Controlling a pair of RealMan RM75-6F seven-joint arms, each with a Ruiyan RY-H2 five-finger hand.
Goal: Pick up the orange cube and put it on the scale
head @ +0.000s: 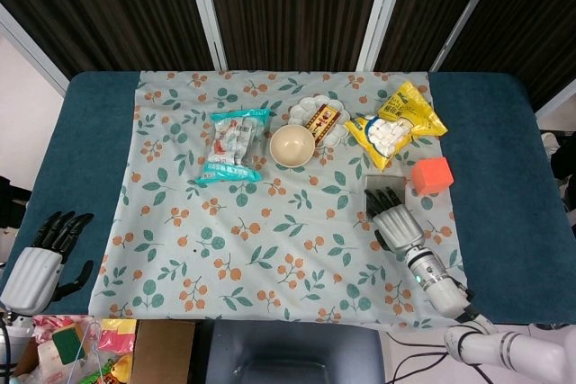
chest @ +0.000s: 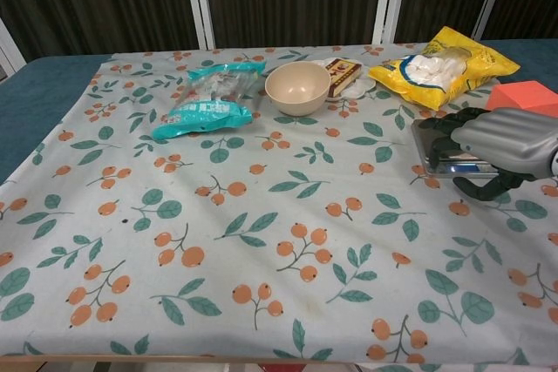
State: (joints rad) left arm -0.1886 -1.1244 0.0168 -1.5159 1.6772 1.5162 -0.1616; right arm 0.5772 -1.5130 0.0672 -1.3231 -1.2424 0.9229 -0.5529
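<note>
Head view has the orange cube (head: 432,174), matte and blocky with crisp edges, sitting on the floral cloth (head: 270,222) at the right side of the surface, just beside the flat metal scale (head: 385,186) and not on it. My right hand (head: 396,220) hovers palm-down over the near part of that scale, silvery ribbed back, dark fingers (head: 385,198) spread loose and grasping nothing, arm angling in from the lower right. From the chest view the same hand (chest: 501,141) covers most of the shiny scale (chest: 445,156), with the cube (chest: 523,93) just behind it. My left hand (head: 40,258) hangs off the left edge over the blue padding, fingers apart, holding nothing. Also around: a crinkly yellow snack bag (head: 396,123), a smooth beige bowl (head: 292,145), a scalloped white plate (head: 319,119) and a teal plastic packet (head: 234,146).
</note>
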